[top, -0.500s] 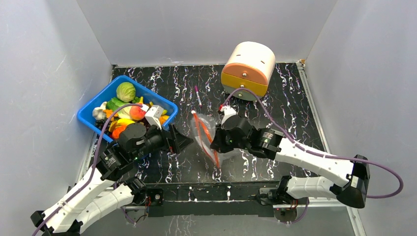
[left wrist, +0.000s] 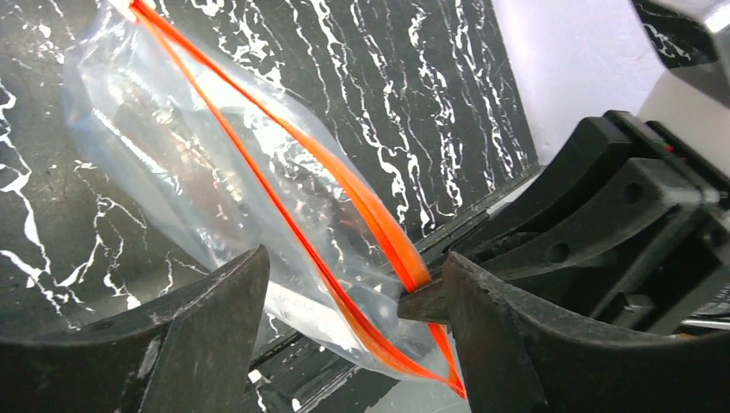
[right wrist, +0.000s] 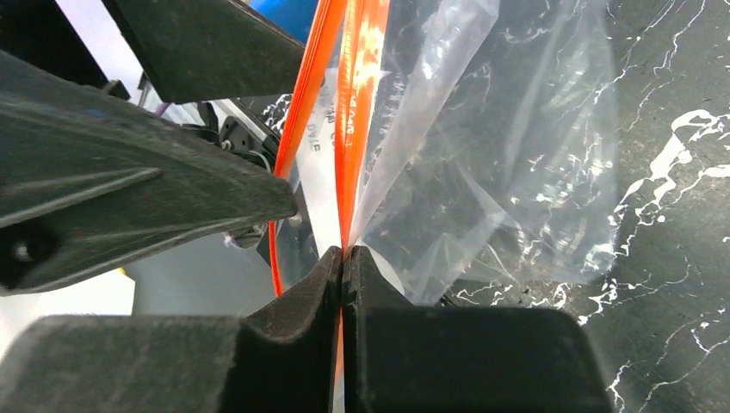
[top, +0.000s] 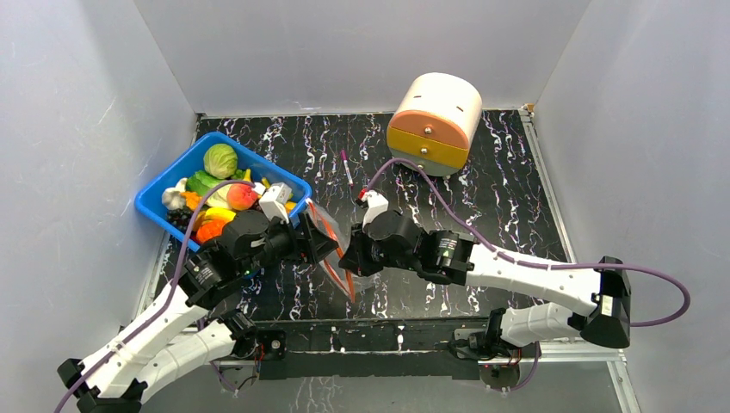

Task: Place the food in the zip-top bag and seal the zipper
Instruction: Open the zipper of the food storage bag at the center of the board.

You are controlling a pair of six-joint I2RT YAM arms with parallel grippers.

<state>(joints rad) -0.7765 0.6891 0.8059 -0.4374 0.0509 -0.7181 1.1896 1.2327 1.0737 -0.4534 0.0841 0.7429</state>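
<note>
The zip-top bag (top: 337, 262) hangs clear and crinkly above the black marbled table, empty as far as I can see. My right gripper (right wrist: 344, 251) is shut on one lip of its red-orange zipper (right wrist: 355, 103); the other lip bows away to the left. My left gripper (left wrist: 355, 258) stands open with the bag's mouth (left wrist: 258, 198) between its fingers, neither pad pressing on it. In the top view the left gripper (top: 325, 241) and the right gripper (top: 349, 258) meet at the bag. The food (top: 220, 160), cabbage, bananas and orange fruits, lies in the blue bin.
The blue bin (top: 163, 185) sits at the far left, just behind my left arm. A cream and orange drawer unit (top: 435, 120) stands at the back. A thin pink stick (top: 346, 168) lies on the table behind the bag. Grey walls close in three sides.
The right arm carried the bag leftward and lifted it toward the left gripper. The left gripper stayed almost still and its jaws narrowed around the bag's mouth.
</note>
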